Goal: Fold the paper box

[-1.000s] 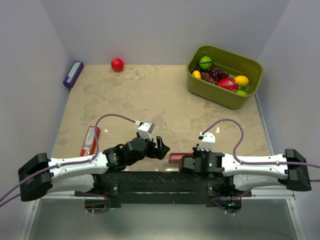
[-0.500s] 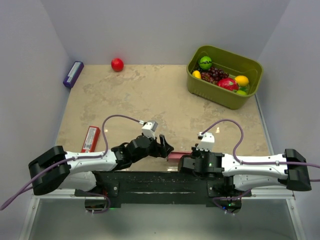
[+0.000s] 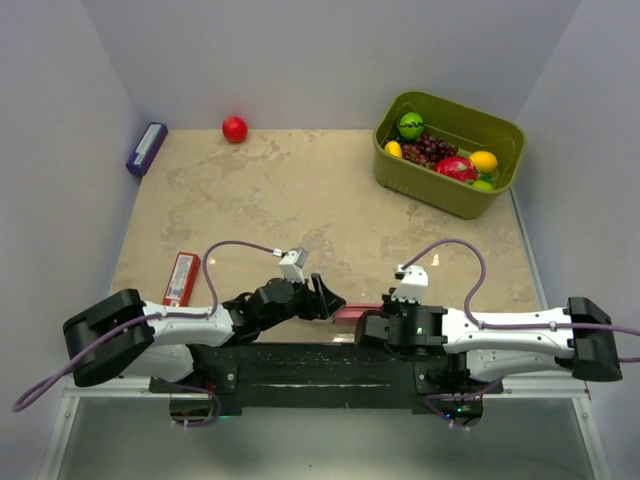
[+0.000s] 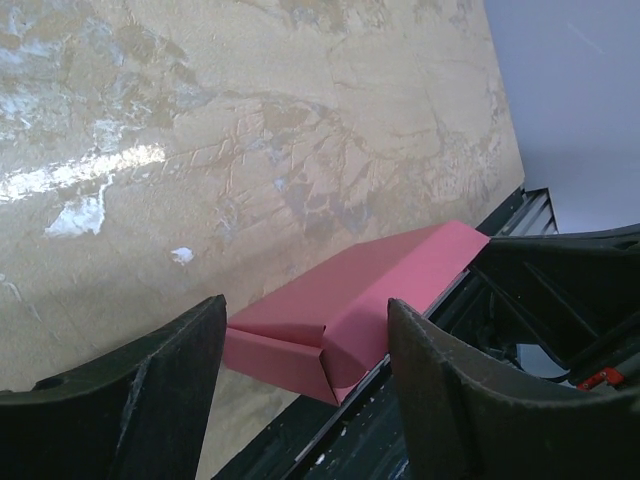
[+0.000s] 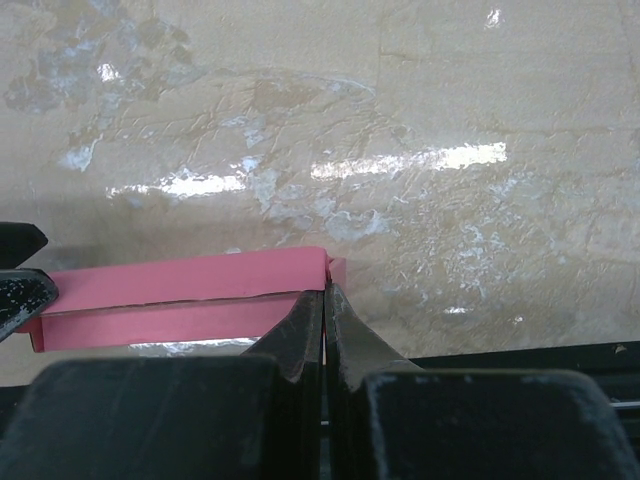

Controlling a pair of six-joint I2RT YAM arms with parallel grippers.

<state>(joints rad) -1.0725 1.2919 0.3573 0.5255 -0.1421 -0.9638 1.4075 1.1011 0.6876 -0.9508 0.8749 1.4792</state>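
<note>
left tool (image 3: 325,297) and right tool (image 3: 368,322) flank the pink paper box (image 3: 352,312) at the counter's (image 3: 300,190) near edge, top view | left wrist: tool spread astride one box end | right wrist: tool pressed together at the other end; pinching cardboard or not, cannot tell | progress: long sides look folded; ends seemingly left

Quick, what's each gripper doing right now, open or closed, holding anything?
Left gripper: open, straddling one end of the paper box, not clamped.
Right gripper: closed, pinching the paper box's edge.
</note>
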